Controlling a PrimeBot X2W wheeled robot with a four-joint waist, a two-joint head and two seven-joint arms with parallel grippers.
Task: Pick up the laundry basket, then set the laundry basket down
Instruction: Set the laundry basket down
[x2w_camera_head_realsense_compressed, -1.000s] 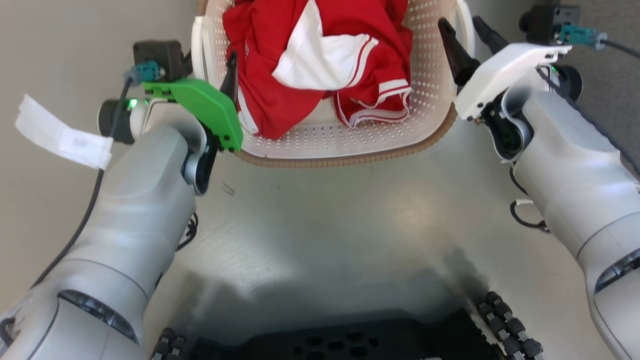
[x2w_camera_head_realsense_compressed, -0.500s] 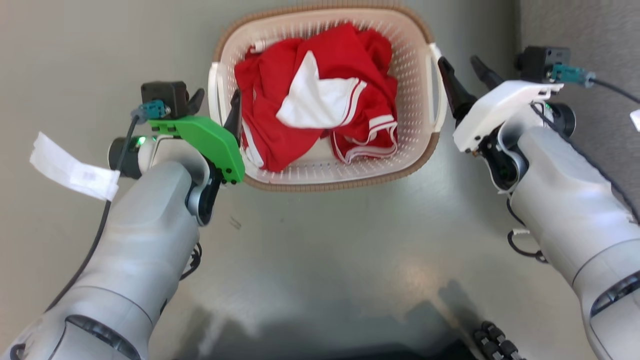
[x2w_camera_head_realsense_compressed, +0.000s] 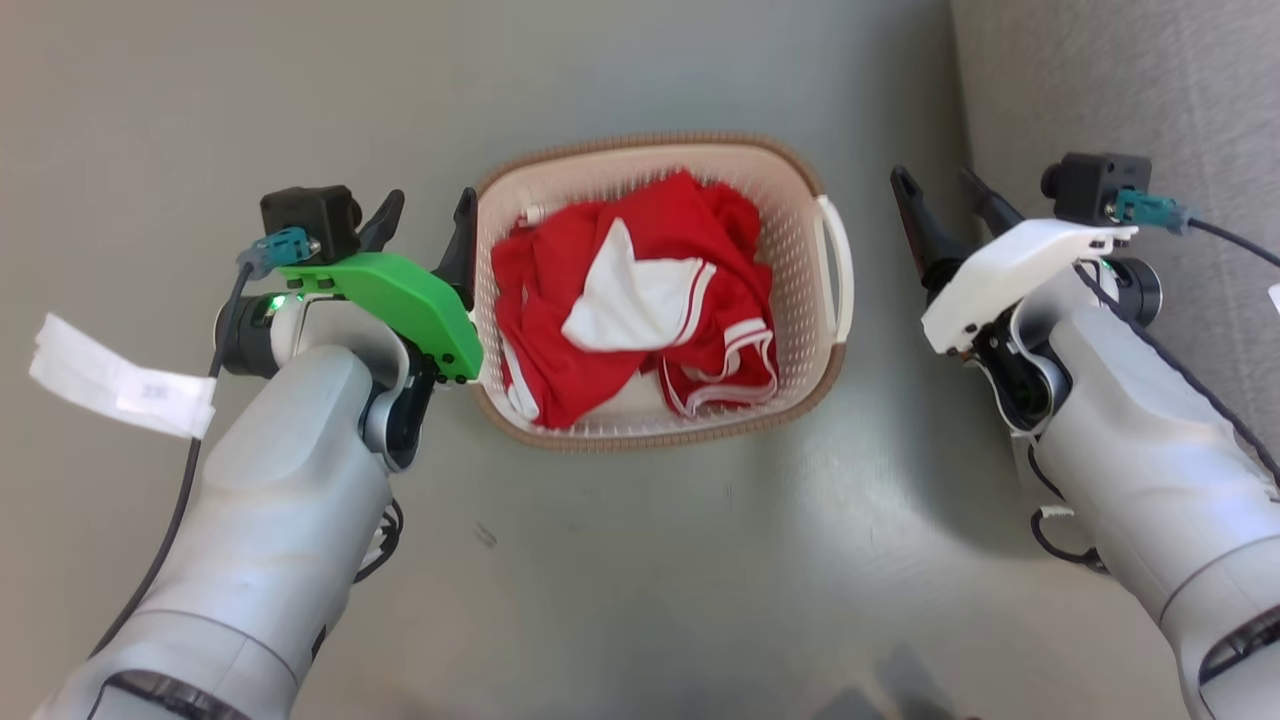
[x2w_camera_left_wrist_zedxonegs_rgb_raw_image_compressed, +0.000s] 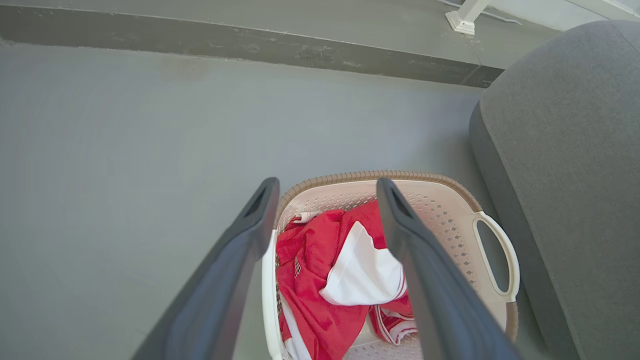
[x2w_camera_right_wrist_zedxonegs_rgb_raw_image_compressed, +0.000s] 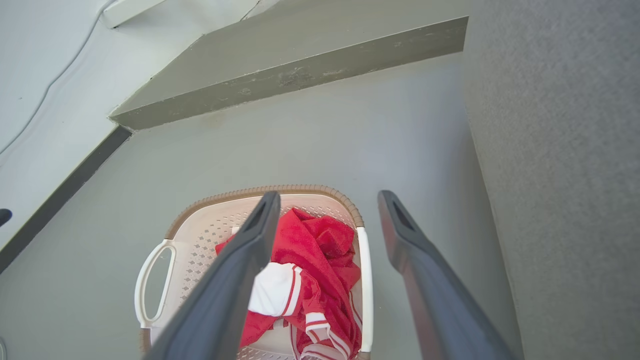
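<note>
Laundry basket (x2w_camera_head_realsense_compressed: 800, 240) sits on the floor (x2w_camera_head_realsense_compressed: 650, 580) between both grippers, its handles facing left and right. Left gripper (x2w_camera_head_realsense_compressed: 428, 215), fingers apart, is just beside the basket; right gripper (x2w_camera_head_realsense_compressed: 937, 195), fingers apart, stands farther off.

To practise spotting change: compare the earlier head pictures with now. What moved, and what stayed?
The right pincer has drawn off the right handle of the basket, which it straddled, and stands clear. The left pincer, one finger inside the rim before, is now at the left edge. The camera pulled back too. Both pincers stay open; the red clothes lie as before.
</note>
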